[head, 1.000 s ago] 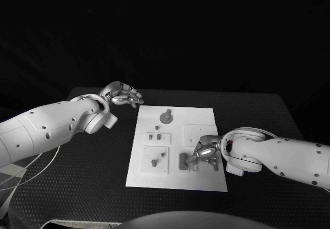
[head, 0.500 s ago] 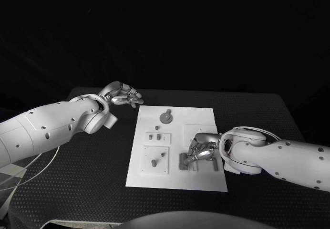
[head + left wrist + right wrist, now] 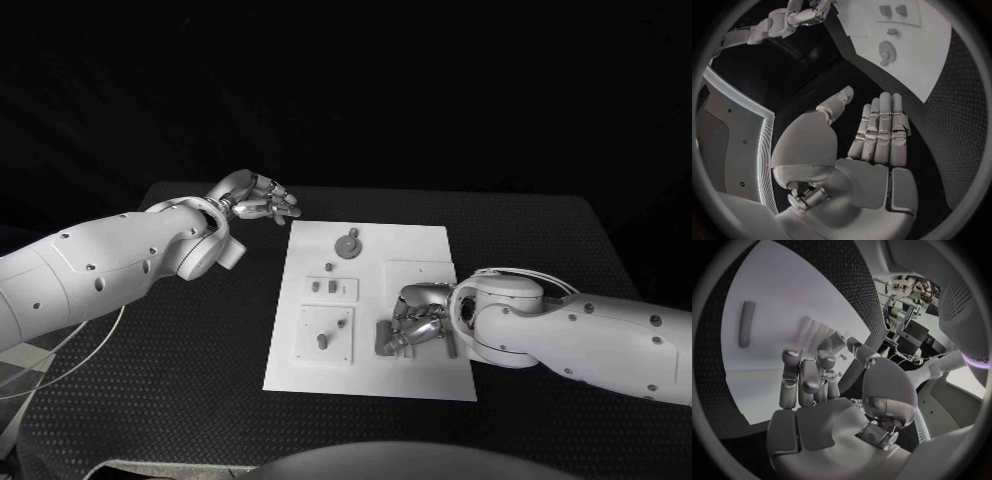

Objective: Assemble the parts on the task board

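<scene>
The white task board lies in the middle of the table. On it are a round grey part, small pieces, a peg and a long grey part. My right hand rests low over the board's near right section with its fingers curled down beside the long part; whether it holds anything is hidden. My left hand hovers off the board's far left corner, fingers straight and holding nothing. The board and its round part lie ahead of the left hand.
A black textured table surrounds the board, with bare surface to its left and right. A pale cable loops at the table's left edge. The right arm lies across the near right side.
My right hand has slid a little to the left across the board's near right section, and now covers parts that showed before. The left hand has stayed put.
</scene>
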Robot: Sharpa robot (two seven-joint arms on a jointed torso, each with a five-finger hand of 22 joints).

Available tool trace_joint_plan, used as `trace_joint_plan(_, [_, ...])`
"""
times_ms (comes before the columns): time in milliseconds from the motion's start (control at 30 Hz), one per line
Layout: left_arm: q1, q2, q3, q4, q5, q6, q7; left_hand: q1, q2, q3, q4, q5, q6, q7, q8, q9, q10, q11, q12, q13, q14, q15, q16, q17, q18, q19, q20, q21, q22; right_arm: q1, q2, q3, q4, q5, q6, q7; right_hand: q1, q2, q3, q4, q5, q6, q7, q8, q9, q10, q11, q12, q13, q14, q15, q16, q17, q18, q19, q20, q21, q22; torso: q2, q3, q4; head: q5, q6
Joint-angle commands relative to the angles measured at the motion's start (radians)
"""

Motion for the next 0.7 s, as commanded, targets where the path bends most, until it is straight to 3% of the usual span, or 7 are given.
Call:
trace_joint_plan(33, [0.001,0.001,0.001,0.003,0.001,0.01,0.007,-0.006,0.003,-0.001,0.006,-0.002,0.004,0.0,0.006,-0.001,-0.006,-0.001,0.005,0.001,0.002,0.002,-0.007,0.001,-0.012,0.001,0.001,0.0,-0.001,-0.005,0.006,0.0,0.003,-0.052,0.033,-0.04,-0.004,0.005,0.002,0.007,0.003,0.006,0.001,0.005,0.001,0.006,0.001,0.005,0.0,0.007,-0.003,0.006,0.002,0.044,0.007,0.0,0.004,0.009,0.0,-0.0003,0.0003,0.001,-0.002])
trace_joint_plan(400, [0.001,0.0,0.001,0.003,0.001,0.012,0.006,-0.007,0.004,-0.002,0.007,-0.002,0.009,-0.002,0.009,0.0,-0.006,-0.002,0.006,0.002,0.002,0.002,-0.008,0.003,-0.012,0.001,0.001,0.0,-0.002,-0.008,0.008,0.0,0.002,-0.086,0.01,-0.093,-0.012,0.008,0.001,0.018,0.004,0.012,-0.002,0.007,0.001,0.011,-0.001,0.007,0.0,0.011,-0.004,0.01,0.01,0.044,0.01,0.0,0.005,0.008,-0.001,-0.0007,0.0003,0.003,-0.004])
trace_joint_plan(433, [0.001,0.0,0.001,0.003,0.001,0.011,0.006,-0.007,0.004,-0.002,0.008,-0.002,0.009,-0.002,0.009,0.0,-0.006,-0.002,0.006,0.002,0.002,0.002,-0.008,0.004,-0.012,0.001,0.001,0.0,-0.002,-0.008,0.009,0.0,0.002,-0.091,0.005,-0.095,-0.036,0.033,-0.002,0.041,0.003,0.02,-0.003,0.011,0.002,0.016,-0.003,0.008,0.0,0.017,-0.005,0.013,0.022,0.044,0.014,0.002,0.006,0.008,-0.001,-0.0006,0.0001,0.003,-0.004])
trace_joint_plan(700, [0.001,-0.001,0.001,0.004,-0.002,0.01,0.002,-0.007,0.003,-0.002,0.008,-0.002,0.011,-0.003,0.01,0.001,-0.007,-0.001,0.006,0.003,0.002,0.002,-0.01,0.005,-0.012,0.0,0.001,0.0,-0.002,-0.009,0.011,0.0,-0.002,-0.125,0.009,-0.114,-0.045,0.083,-0.02,0.027,0.003,0.028,-0.01,0.009,-0.001,0.028,-0.01,0.008,0.001,0.018,-0.013,0.023,0.034,0.044,0.018,-0.004,0.012,0.01,0.0,-0.0003,-0.0002,0.003,-0.005])
